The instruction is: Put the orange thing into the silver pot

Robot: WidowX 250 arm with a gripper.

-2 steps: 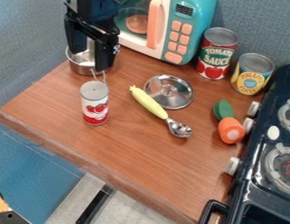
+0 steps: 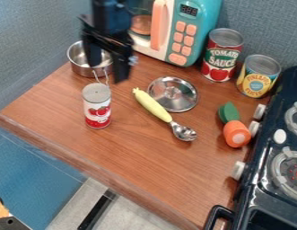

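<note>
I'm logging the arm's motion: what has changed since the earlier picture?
The gripper moved right and slightly down in the view, uncovering more of the pot. Nothing was visibly grasped or let go. Pot, carrot, lid and spoon stayed put.

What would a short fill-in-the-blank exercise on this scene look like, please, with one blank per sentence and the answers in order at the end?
The pot and the round lid are both ____ in colour. The piece next to the orange thing is ____. The spoon's handle is ____. The number of cans standing upright on the counter is ____.

Missing words: silver; green; yellow; three.
</note>
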